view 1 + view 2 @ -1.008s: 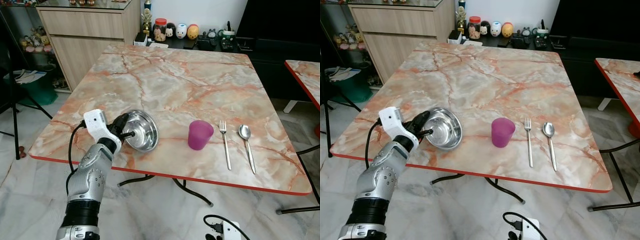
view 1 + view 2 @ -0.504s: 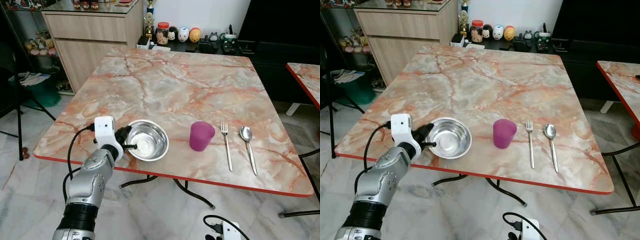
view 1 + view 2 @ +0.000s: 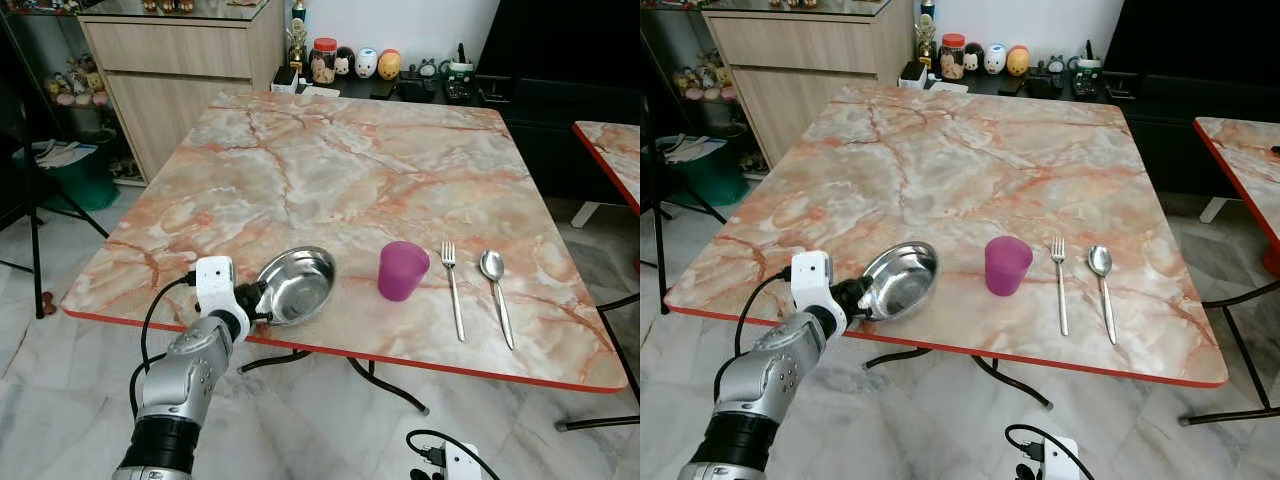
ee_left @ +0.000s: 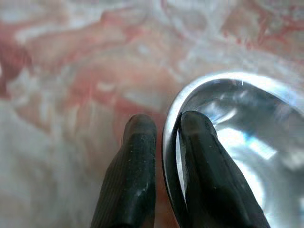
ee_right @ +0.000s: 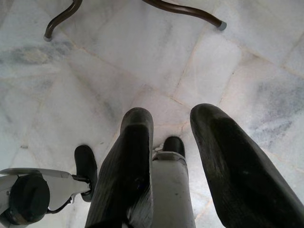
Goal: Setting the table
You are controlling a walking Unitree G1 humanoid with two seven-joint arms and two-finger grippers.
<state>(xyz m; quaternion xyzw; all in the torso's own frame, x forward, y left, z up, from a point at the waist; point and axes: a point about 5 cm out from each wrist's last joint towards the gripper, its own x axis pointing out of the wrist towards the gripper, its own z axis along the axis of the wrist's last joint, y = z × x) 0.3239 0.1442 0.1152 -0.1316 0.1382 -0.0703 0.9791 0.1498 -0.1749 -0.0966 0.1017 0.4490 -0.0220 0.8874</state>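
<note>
**Left Gripper Around Steel Bowl Rim at Near Table Edge**

The marble-patterned table [image 3: 330, 170] with a red edge carries all place-setting items along its near side. The left arm [image 3: 180, 375] reaches up to that edge. The stainless steel bowl [image 3: 297, 283] sits tilted near the edge, left of the purple cup [image 3: 402, 270]. The left gripper [image 4: 164, 142] is at the bowl rim: jaws slightly open around it, one finger inside, one outside. The fork [image 3: 452, 290] lies right of the cup, the spoon [image 3: 494, 292] just beside the fork. The right gripper [image 5: 178, 137] hangs over the tiled floor [image 5: 142, 57], jaws apart and holding nothing.
</note>
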